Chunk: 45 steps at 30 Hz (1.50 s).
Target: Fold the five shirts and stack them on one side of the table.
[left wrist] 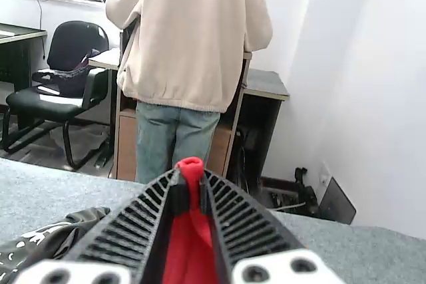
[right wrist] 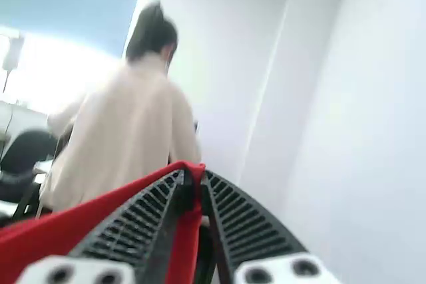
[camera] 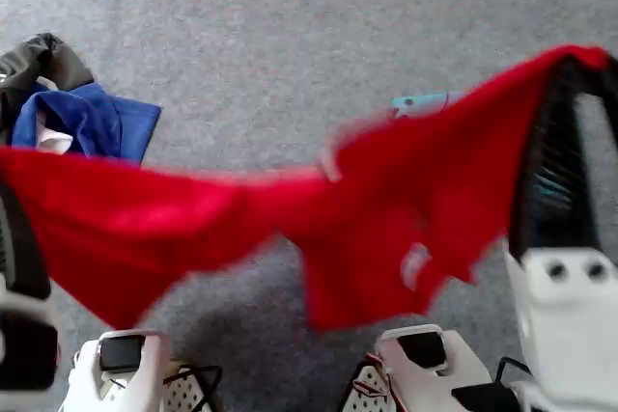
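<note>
A red shirt (camera: 367, 209) hangs stretched in the air above the grey table, held up by both arms. My left gripper (left wrist: 190, 174) is shut on one end of it; red cloth (left wrist: 190, 237) is pinched between the black ribbed fingers. At the left edge of the high view that gripper (camera: 8, 173) holds the shirt's left end. My right gripper (right wrist: 193, 176) is shut on the other end, with red cloth (right wrist: 60, 234) trailing off it. In the high view it (camera: 579, 65) stands raised at the right, higher than the left one.
A pile of shirts lies at the table's left: a blue one (camera: 92, 123) and a dark one (camera: 39, 60). A light blue piece (camera: 420, 101) peeks out behind the red shirt. The grey table cover (camera: 270, 55) is bare at the back. The arm bases (camera: 425, 364) stand at the front.
</note>
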{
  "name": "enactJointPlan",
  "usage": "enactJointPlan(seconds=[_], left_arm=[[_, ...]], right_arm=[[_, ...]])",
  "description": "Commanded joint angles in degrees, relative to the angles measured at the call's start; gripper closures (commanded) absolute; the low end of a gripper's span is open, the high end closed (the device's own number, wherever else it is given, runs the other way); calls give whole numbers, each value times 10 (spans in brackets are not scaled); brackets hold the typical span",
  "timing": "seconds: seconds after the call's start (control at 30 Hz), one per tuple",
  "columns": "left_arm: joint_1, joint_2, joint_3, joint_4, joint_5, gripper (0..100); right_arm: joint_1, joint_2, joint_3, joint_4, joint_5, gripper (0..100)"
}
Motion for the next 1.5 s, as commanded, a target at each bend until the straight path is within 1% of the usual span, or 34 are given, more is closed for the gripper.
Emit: enactJointPlan(seconds=[0.0, 0.1, 0.2, 0.37, 0.57, 0.7, 0.9, 1.07, 1.33, 1.47], left_arm=[[0, -29, 15, -1, -5, 970], [0, -31, 20, -1, -5, 970], [0, -36, 62, -1, -5, 970], [1, -37, 129, -1, -5, 970], [1, -37, 203, -1, -5, 970], [0, -43, 205, -1, -5, 970], [0, -132, 202, -1, -5, 970], [0, -173, 203, -1, -6, 970], [0, -190, 203, -1, -6, 970], [0, -185, 250, -3, -6, 970]], right_arm=[[0, -2, -15, -68, 2, 985], [0, 0, -7, -113, 3, 985], [0, 0, 44, -138, 3, 985], [-1, -4, 128, -138, 2, 985], [-1, -3, 131, -136, 2, 985], [-3, -9, 128, -135, -1, 985], [-4, -30, 130, -127, -1, 985], [-4, -42, 130, -127, -1, 985], [-4, -56, 134, -127, -1, 985], [-4, -41, 156, -120, 1, 985]])
